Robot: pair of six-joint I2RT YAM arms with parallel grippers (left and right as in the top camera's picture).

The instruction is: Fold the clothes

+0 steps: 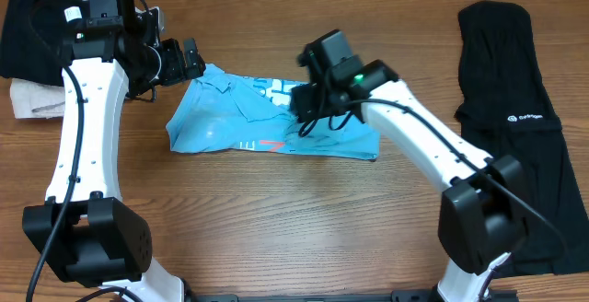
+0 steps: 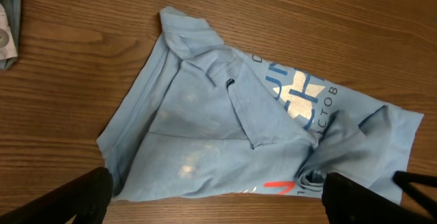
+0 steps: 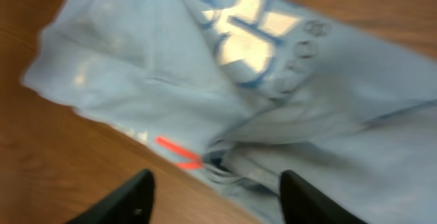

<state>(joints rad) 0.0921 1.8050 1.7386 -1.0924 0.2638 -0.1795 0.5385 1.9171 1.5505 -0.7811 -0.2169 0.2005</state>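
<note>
Brown wood-grain table (image 1: 276, 219), soft even light

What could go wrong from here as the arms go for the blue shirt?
1. The shirt lies crumpled, with layers overlapping near the red mark. The right gripper, fingers open above that bunch, may pinch several layers and drag everything.
2. The left gripper is open near the shirt's far corner, so an uneven lift could leave a crooked fold.
3. The right arm overlaps the black garment in the overhead view and might snag it.
</note>
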